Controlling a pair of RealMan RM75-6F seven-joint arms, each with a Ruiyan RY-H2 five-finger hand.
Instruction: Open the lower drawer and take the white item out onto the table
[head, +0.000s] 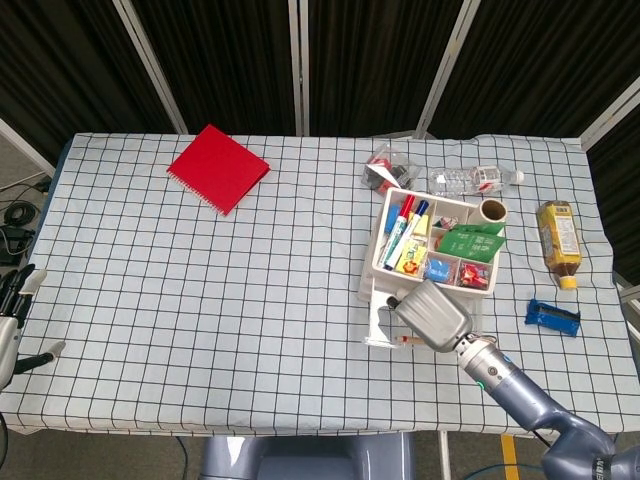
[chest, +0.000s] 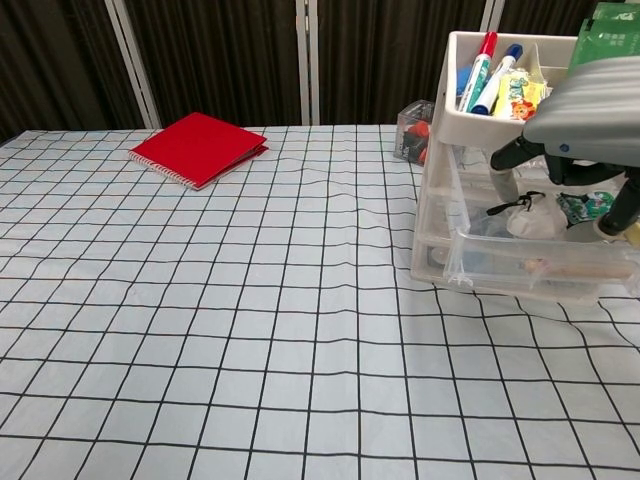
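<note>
Lower drawer (chest: 545, 268): clear plastic, pulled out toward the counter (chest: 250, 330) edge.
White item (chest: 532, 222): soft crumpled lump with a black cord looped over it, lying in the open drawer.
Right hand (chest: 590, 130): over the drawer, fingers pointing down beside the white item; grip unclear.
Left hand (head: 12, 318): at the counter's left edge, fingers spread, holding nothing.

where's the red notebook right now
The red notebook lies flat near the far left part of the checkered tablecloth in the head view, well left of the drawer organizer, with nothing touching it.
</note>
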